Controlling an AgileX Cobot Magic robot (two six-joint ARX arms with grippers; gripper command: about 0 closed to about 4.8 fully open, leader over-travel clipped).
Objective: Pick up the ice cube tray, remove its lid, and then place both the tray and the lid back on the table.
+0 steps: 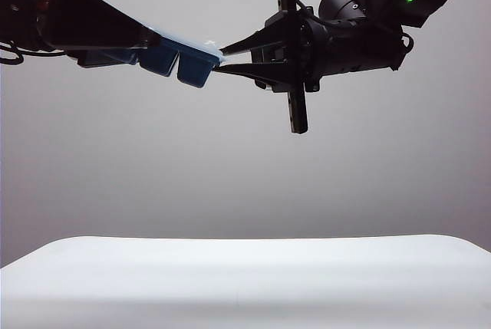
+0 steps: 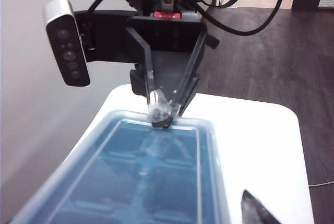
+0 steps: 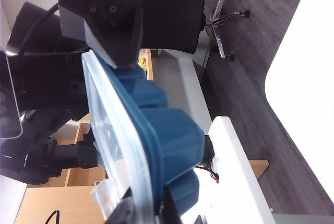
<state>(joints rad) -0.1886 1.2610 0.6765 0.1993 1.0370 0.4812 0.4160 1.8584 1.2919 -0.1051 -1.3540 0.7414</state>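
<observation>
The dark blue ice cube tray hangs high above the white table, with the translucent lid still lying flat on top of it. My left gripper comes in from the left and is spread wide across the tray's width; one of its fingers shows beside the rim. From the right, my right gripper is shut on the tray's end edge, its fingertips pinching the lid's edge there. In the right wrist view the tray is edge-on, compartments facing away from the lid.
The table lies far below the tray, with dark floor beyond its rounded edge. The right arm's wrist camera sticks out beside its gripper. An office chair and wooden shelving stand off the table.
</observation>
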